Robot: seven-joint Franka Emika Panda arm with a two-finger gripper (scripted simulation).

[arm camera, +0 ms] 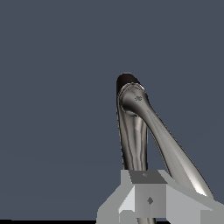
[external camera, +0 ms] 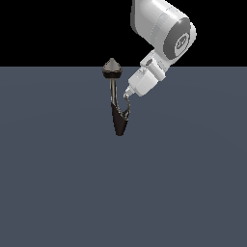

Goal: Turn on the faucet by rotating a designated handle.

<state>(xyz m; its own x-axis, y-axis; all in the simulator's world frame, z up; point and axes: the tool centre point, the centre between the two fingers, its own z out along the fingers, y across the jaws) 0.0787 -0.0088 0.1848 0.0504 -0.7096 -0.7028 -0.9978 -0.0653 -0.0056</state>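
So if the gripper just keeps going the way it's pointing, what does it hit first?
Most likely the handle: the gripper points down toward the exterior view's left, with its tip right at the lever beside the faucet body. The wrist view also shows metal just ahead, though depth is unclear.

A flat slate-blue floor under a solid black backdrop.
The floor (plain, evenly lit) meets the backdrop at a straight horizon.
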